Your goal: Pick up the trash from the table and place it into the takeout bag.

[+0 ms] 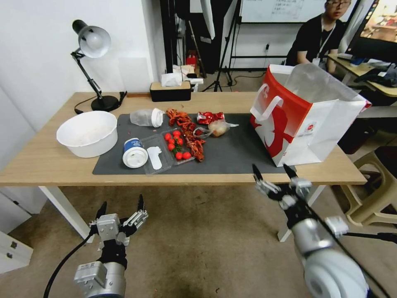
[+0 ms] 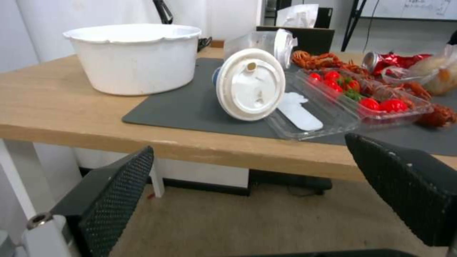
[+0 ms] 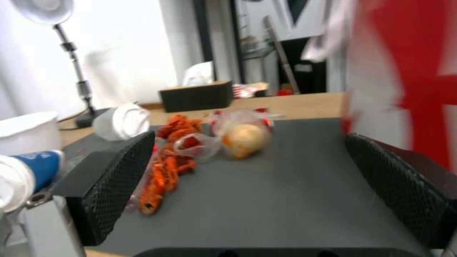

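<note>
The trash lies on the table [image 1: 49,161] and its dark grey mat [image 1: 231,155]. A round white bowl [image 1: 87,133] stands left of the mat. On the mat lie a blue-white lidded cup [image 1: 134,153] on its side, a clear white-capped container [image 1: 147,117], a crushed red can [image 1: 210,117], a knotted clear plastic bag [image 1: 217,128] and a clear tray of small red tomatoes [image 1: 175,145]. The red and white takeout bag [image 1: 306,120] stands open at the right. My left gripper [image 1: 120,208] hangs open in front of the table's front edge. My right gripper [image 1: 273,171] is open at the front edge, near the bag.
Red crayfish shells [image 1: 188,132] run down the mat's middle. A desk lamp [image 1: 92,62] and a black tissue box [image 1: 170,90] stand along the table's far edge. A beige stool [image 1: 378,186] stands to the right. Bare carpet [image 1: 198,248] lies in front of the table.
</note>
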{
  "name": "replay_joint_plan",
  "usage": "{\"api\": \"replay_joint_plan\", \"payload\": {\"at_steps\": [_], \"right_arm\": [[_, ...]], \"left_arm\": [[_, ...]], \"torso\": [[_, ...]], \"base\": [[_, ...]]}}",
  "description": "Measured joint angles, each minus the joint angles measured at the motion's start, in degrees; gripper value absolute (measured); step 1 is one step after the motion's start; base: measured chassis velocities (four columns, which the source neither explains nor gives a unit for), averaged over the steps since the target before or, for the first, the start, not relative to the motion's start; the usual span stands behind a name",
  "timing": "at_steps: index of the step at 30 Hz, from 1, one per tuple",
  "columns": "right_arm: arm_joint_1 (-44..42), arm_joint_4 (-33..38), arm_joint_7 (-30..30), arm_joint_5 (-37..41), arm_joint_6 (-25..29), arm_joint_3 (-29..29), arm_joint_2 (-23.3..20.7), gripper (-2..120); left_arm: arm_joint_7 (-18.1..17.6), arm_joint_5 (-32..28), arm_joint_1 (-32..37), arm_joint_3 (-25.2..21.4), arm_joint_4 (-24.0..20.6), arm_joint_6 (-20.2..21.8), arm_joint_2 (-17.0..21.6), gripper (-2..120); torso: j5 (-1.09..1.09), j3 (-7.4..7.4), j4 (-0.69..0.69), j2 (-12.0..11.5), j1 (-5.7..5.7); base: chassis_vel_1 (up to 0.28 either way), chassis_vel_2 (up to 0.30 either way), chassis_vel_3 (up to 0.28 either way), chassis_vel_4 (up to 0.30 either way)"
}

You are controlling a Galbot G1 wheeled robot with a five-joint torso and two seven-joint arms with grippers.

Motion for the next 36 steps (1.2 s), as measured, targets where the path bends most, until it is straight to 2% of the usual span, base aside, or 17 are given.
{"api": "replay_joint_plan", "payload": {"at_steps": [2, 4, 5, 6, 7, 10, 12, 13, 16, 17, 20, 23, 24, 28, 36], "right_arm": [[6.70, -2.78, 1.04, 1.33, -1.87, -4.24, -0.62, 100], [8.42, -3.50, 1.45, 1.50, -2.33, -5.33, -0.62, 100], [14.36, -5.88, 3.19, 1.78, -4.14, -9.30, -0.10, 100], [16.68, -6.83, 4.13, 1.78, -4.94, -11.08, 0.35, 100], [20.73, -8.78, 6.42, 1.83, -6.97, -14.27, 1.56, 100], [24.54, -11.10, 8.53, 1.69, -9.00, -17.28, 3.38, 100], [29.09, -14.71, 11.39, 0.42, -10.84, -20.27, 6.26, 100], [29.09, -14.71, 11.39, 0.42, -10.84, -20.27, 6.26, 100], [36.03, -21.34, 16.08, -1.28, -13.70, -23.04, 10.33, 100], [36.03, -21.34, 16.08, -1.28, -13.70, -23.04, 10.33, 100], [41.33, -27.22, 17.89, -3.72, -16.55, -24.22, 13.11, 100], [43.52, -29.99, 18.38, -3.99, -18.41, -24.54, 14.12, 100], [45.34, -32.82, 18.71, -4.00, -19.42, -24.96, 14.90, 100], [48.15, -38.95, 18.58, -3.97, -19.48, -25.60, 16.54, 100], [50.39, -46.28, 16.44, -2.46, -19.98, -25.57, 18.34, 100]], "left_arm": [[-0.01, 0.36, 0.12, -0.01, -0.17, 0.02, -0.41, 100], [-0.01, 0.45, 0.17, -0.01, -0.21, 0.02, -0.50, 100], [-0.01, 0.68, 0.39, -0.05, -0.24, 0.01, -0.73, 100], [-0.01, 0.79, 0.46, -0.08, -0.24, -0.01, -0.84, 100], [-0.03, 0.98, 0.56, -0.15, -0.20, -0.17, -0.99, 100], [-0.21, 1.46, 0.49, -0.19, 0.22, -0.75, -1.13, 100], [-0.50, 1.73, 0.33, -0.18, 0.85, -1.12, -1.46, 100], [-0.50, 1.73, 0.33, -0.18, 0.85, -1.12, -1.46, 100], [-0.48, 1.91, 0.49, 0.08, 0.99, -1.18, -1.83, 100], [-0.48, 1.91, 0.49, 0.08, 0.99, -1.18, -1.83, 100], [-0.42, 1.94, 0.53, 0.06, 1.17, -1.04, -1.56, 100], [-0.41, 1.94, 0.52, 0.00, 1.18, -0.84, -1.28, 100], [-0.39, 1.95, 0.57, 0.02, 1.21, -0.75, -1.20, 100], [-0.65, 1.98, 0.25, 0.34, 1.82, -0.76, -1.34, 100], [-1.15, 1.86, -0.07, 0.38, 2.29, -0.85, -1.52, 100]], "torso": [[0.00, 0.00, 0.01, 0.00, 0.00], [0.01, 0.00, 0.01, 0.00, 0.00], [-0.02, 0.00, 0.02, 0.00, 0.00], [0.00, 0.01, 0.03, 0.00, 0.00], [-0.01, 0.01, 0.03, 0.00, 0.01], [-0.01, 0.01, 0.01, 0.00, 0.01], [-0.02, 0.00, 0.00, 0.00, 0.01], [-0.02, 0.00, 0.00, 0.00, 0.01], [0.00, 0.01, 0.02, 0.00, 0.01], [0.00, 0.01, 0.02, 0.00, 0.01], [-0.02, 0.00, 0.02, 0.00, 0.01], [-0.01, 0.00, 0.01, 0.00, 0.01], [-0.01, 0.00, 0.01, 0.00, 0.01], [0.00, 0.00, 0.00, 0.00, 0.01], [-0.01, 0.00, 0.00, 0.00, 0.01]], "base": [[0.000, 0.000, 0.000, 0.000], [0.000, 0.000, 0.000, 0.000], [0.000, 0.000, 0.000, 0.000], [0.000, 0.000, 0.000, 0.000], [0.000, 0.000, 0.000, 0.000], [0.000, 0.000, 0.000, 0.000], [0.000, 0.000, 0.000, 0.000], [0.000, 0.000, 0.000, 0.000], [0.000, 0.000, 0.000, 0.000], [0.000, 0.000, 0.000, 0.000], [0.000, 0.000, 0.000, 0.000], [0.000, 0.000, 0.000, 0.000], [0.000, 0.000, 0.000, 0.000], [0.000, 0.000, 0.000, 0.000], [0.000, 0.000, 0.000, 0.000]]}}
